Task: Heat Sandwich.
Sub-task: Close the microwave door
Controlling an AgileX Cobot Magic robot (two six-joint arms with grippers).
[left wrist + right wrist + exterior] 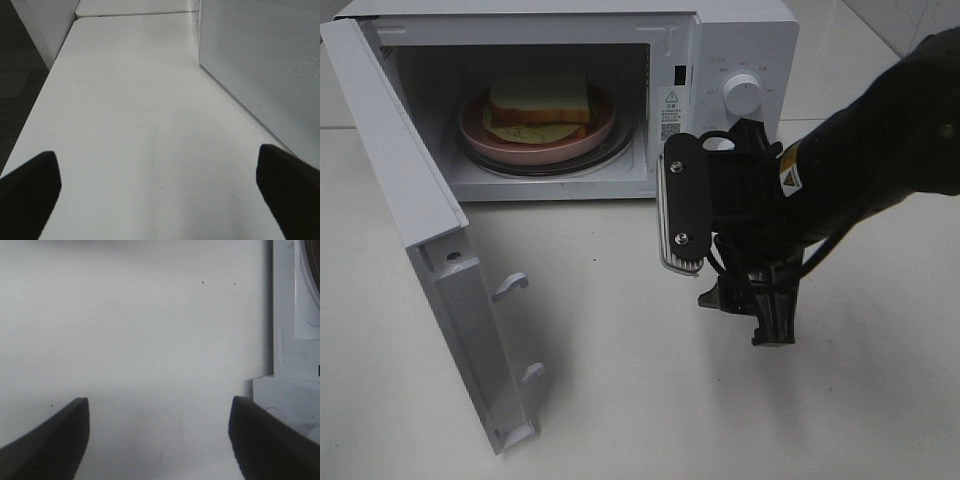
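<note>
The sandwich [540,100], white bread with an orange-brown crust, lies on a round pink plate [472,127] inside the open microwave [760,40]. My right gripper [750,315] hangs over the table in front of the microwave's control panel, pointing down, well clear of the cavity. In the right wrist view, the right gripper [160,404] is open, with only bare table between its dark fingers [55,440]. The left gripper [157,157] is also open wide and empty, beside the microwave's open door. The left arm does not show in the exterior high view.
The microwave door [410,190] stands swung out to the left, reaching toward the table's front. A white dial [743,95] sits on the control panel just behind my right arm. The microwave's lower front corner [295,365] is close to the right gripper.
</note>
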